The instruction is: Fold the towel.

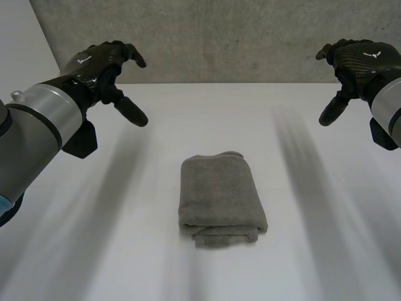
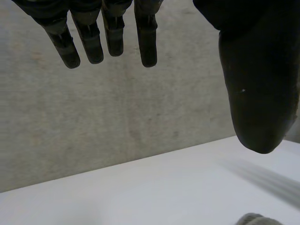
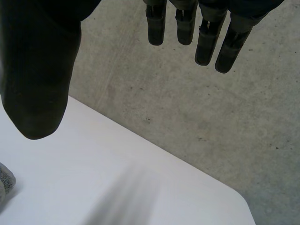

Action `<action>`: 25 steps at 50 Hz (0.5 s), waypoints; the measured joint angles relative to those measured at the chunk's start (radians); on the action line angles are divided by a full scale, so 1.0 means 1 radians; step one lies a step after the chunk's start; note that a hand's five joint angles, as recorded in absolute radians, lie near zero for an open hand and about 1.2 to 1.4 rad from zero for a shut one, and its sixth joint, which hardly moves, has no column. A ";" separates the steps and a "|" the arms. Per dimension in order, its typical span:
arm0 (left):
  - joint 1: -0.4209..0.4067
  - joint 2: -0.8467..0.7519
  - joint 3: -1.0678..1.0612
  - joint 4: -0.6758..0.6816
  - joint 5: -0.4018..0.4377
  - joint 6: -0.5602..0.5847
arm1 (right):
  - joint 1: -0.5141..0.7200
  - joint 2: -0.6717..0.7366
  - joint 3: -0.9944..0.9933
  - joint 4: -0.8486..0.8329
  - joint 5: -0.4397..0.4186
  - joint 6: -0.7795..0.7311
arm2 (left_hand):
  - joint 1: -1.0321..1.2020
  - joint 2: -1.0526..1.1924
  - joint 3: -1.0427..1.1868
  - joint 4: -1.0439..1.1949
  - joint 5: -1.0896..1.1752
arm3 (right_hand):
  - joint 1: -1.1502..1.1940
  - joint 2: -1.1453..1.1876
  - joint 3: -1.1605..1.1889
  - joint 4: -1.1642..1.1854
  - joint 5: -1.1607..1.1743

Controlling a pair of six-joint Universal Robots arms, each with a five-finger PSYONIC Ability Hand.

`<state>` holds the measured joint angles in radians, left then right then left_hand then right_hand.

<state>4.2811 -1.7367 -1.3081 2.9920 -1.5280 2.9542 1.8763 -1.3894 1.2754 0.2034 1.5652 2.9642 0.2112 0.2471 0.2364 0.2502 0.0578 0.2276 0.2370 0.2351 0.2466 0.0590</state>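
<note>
A grey towel (image 1: 220, 199) lies folded into a small thick rectangle in the middle of the white table (image 1: 200, 125). My left hand (image 1: 103, 66) hovers high over the far left of the table, fingers relaxed and apart, holding nothing. My right hand (image 1: 354, 63) hovers likewise at the far right, open and empty. In the left wrist view the fingers (image 2: 108, 33) and thumb (image 2: 255, 79) hang straight, with a bit of the towel (image 2: 253, 219) well below the thumb. In the right wrist view the fingers (image 3: 197, 33) and thumb (image 3: 40, 79) are spread, a towel corner (image 3: 5, 180) below the thumb.
A grey concrete wall (image 1: 219, 37) stands right behind the table's far edge. Bare white tabletop lies on all sides of the towel.
</note>
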 measured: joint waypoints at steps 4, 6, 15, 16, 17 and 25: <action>-0.005 0.003 -0.002 0.001 -0.056 0.005 | 0.002 -0.003 0.013 -0.017 -0.002 0.000 | 0.000 0.000 0.000 0.000 0.000 | 0.000 0.000 0.000 0.000 0.000; -0.006 0.004 -0.002 0.001 -0.076 0.007 | 0.003 -0.004 0.018 -0.024 -0.003 0.000 | 0.000 0.000 0.000 0.000 0.000 | 0.000 0.000 0.000 0.000 0.000; -0.012 -0.004 -0.004 0.000 -0.101 0.008 | 0.011 -0.006 0.031 -0.031 -0.012 -0.001 | 0.000 0.000 0.000 0.000 0.000 | 0.000 0.000 0.000 0.000 0.000; -0.012 -0.004 -0.004 0.000 -0.100 0.008 | 0.012 -0.006 0.031 -0.031 -0.012 -0.002 | 0.000 0.000 0.000 0.000 0.000 | 0.000 0.000 0.000 0.000 0.000; -0.012 -0.005 -0.004 0.000 -0.100 0.008 | 0.013 -0.006 0.031 -0.030 -0.012 -0.002 | 0.000 0.000 0.000 0.000 0.000 | 0.000 0.000 0.000 0.000 0.000; -0.012 -0.009 -0.006 0.002 -0.097 0.007 | 0.017 -0.006 0.032 -0.029 -0.012 -0.002 | 0.000 0.000 0.000 0.000 0.000 | 0.000 0.000 0.000 0.000 0.000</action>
